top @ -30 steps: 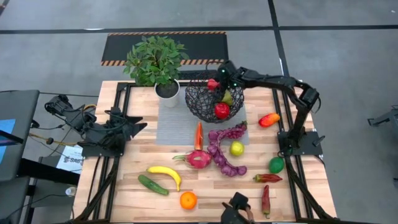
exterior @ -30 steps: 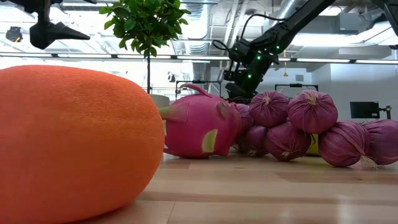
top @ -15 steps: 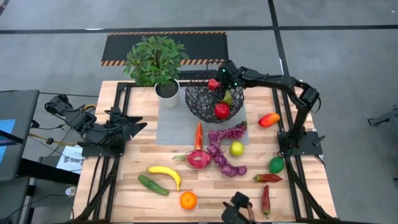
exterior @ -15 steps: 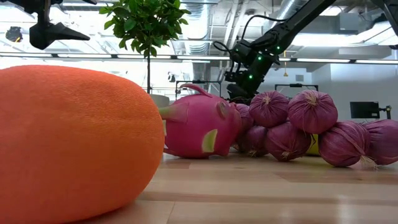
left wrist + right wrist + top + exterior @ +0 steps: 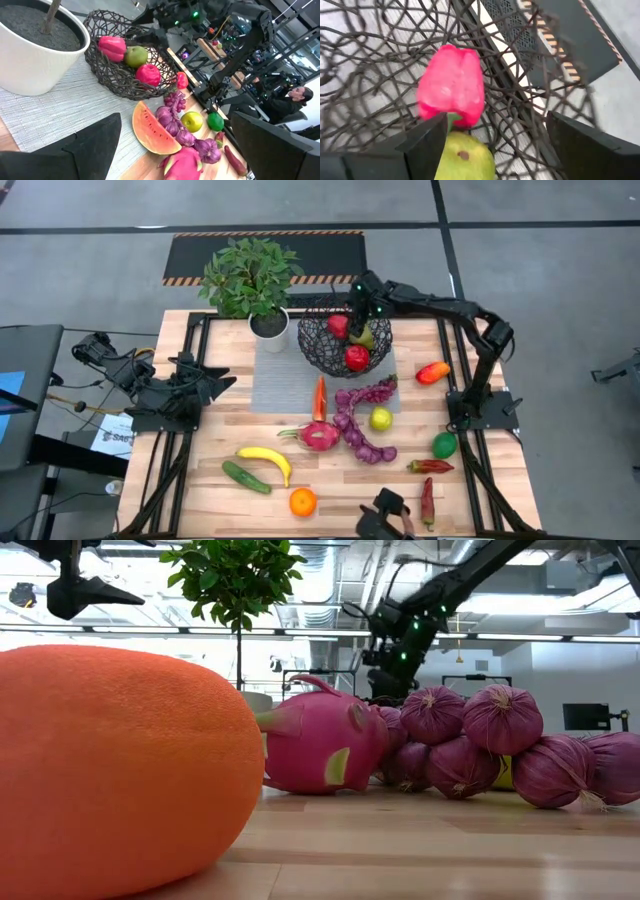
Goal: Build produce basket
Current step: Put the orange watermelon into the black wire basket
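- The right gripper (image 5: 362, 305) stands above the far rim of the basket (image 5: 318, 352); half a second ago it stood slightly farther right, with the red pepper (image 5: 338, 326) close against it at the rim.
- The red pepper now lies inside the basket, apart from the fingers (image 5: 427, 137), which are spread wide and hold nothing. The release therefore appears complete.
- The basket sits at the far edge of the table, centre, on a grey mat (image 5: 275, 385). It now holds the red pepper, a green pear (image 5: 364, 337) and a red apple (image 5: 356, 357).
- Judgement: three items are loaded; most of the produce remains on the table.
- Remaining items: the orange-red pepper (image 5: 432, 372) near the right edge; the lime (image 5: 444, 444) and two chillies toward the near right corner; the banana (image 5: 266, 462), cucumber (image 5: 245, 476) and orange (image 5: 302, 501) toward the near edge.
- The potted plant (image 5: 250, 280) stands just beside the basket, toward the far left corner; its foliage limits clearance there.
- Open room lies to the right of the basket, along the right arm's side.
- The left gripper (image 5: 215, 385) waits at the left edge, fingers parted and empty.
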Robot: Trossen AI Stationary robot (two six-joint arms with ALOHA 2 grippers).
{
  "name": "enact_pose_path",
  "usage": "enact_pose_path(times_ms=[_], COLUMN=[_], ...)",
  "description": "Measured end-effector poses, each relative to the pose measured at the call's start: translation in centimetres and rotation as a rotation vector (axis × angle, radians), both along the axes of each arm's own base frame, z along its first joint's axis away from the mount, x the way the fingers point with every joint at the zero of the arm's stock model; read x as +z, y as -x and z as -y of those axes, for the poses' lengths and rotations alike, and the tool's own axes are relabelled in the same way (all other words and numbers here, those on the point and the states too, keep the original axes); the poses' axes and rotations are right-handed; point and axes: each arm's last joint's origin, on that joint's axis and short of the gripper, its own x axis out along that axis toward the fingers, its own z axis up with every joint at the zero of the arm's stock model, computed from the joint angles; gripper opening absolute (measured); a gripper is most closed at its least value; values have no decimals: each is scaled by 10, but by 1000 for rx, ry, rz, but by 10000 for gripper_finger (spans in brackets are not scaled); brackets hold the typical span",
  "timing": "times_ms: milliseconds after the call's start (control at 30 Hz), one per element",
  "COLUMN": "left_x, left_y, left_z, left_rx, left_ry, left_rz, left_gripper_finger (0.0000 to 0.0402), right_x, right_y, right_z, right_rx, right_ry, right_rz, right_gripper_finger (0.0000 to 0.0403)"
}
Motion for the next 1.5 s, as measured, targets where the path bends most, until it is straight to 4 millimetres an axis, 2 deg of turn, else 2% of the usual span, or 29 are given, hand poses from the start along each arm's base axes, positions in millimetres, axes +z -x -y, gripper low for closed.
enact_pose_path(times_ms=[167, 300, 433, 633, 733, 800, 900, 1000, 1100, 1267, 1367, 1500], left_x=[0, 0, 0, -1, -1, -1, -1, -1, -1, -1, -1, -1], left_y=[0, 0, 0, 0, 0, 0, 0, 0, -1, -1, -1, -1], left_z=[0, 1, 1, 1, 1, 1, 1, 1, 2, 2, 2, 3], left_rx=[-4, -21, -25, -50, -51, -51, -51, -53, -68, -85, -86, -86], left_ry=[2, 3, -7, -4, -4, -4, -3, 2, 15, 28, 30, 33], left_rz=[-1, -8, -12, -21, -22, -21, -21, -21, -22, -25, -24, -24], left_gripper_finger=[364, 364, 364, 364, 364, 364, 364, 364, 364, 364, 364, 364], right_x=[48, 78, 97, 102, 94, 87, 72, 46, 16, -31, -45, -48], right_y=[3, 11, 15, 1, -12, -23, -45, -68, -85, -94, -95, -97], right_z=[-11, -34, -74, -167, -210, -232, -257, -275, -287, -296, -295, -295], right_rx=[2, -26, 20, 192, 226, 203, 111, 25, -32, -133, -179, -198], right_ry=[-124, -290, -440, -439, -381, -341, -304, -307, -348, -365, -365, -364], right_rz=[-93, -122, -50, 69, 160, 240, 339, 373, 354, 212, 159, 172], right_gripper_finger=[355, 352, 350, 349, 348, 348, 347, 347, 347, 347, 347, 347])
